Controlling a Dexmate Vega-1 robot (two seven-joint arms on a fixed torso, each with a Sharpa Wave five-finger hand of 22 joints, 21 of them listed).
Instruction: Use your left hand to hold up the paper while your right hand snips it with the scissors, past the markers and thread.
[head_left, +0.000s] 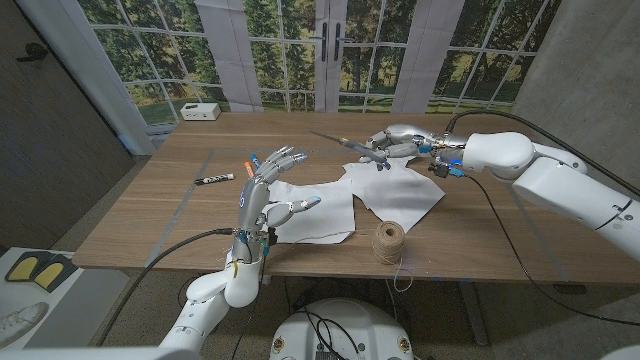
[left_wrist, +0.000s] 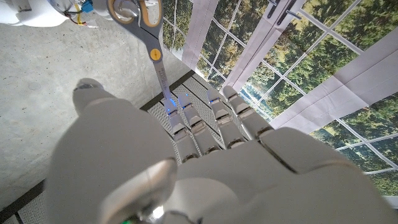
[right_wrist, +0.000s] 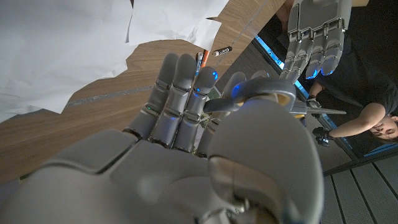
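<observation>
White paper (head_left: 318, 212) lies on the table, with a second piece (head_left: 402, 192) to its right. My left hand (head_left: 266, 190) is raised over the paper's left edge, fingers spread, holding nothing. Past the paper's far edge, my right hand (head_left: 402, 143) holds the scissors (head_left: 345, 143), blades pointing left. The left wrist view shows the scissors (left_wrist: 157, 50) beyond my left hand (left_wrist: 205, 168). In the right wrist view the scissors (right_wrist: 314, 111) stick out past my right hand (right_wrist: 186, 143), with the paper (right_wrist: 87, 43) and left hand (right_wrist: 316, 37) beyond.
A spool of thread (head_left: 390, 242) stands near the front edge, right of the paper. A black marker (head_left: 213, 179) and an orange marker (head_left: 250, 162) lie left of my left hand. A white box (head_left: 200, 111) sits at the far left. A person (right_wrist: 373, 121) is in the right wrist view.
</observation>
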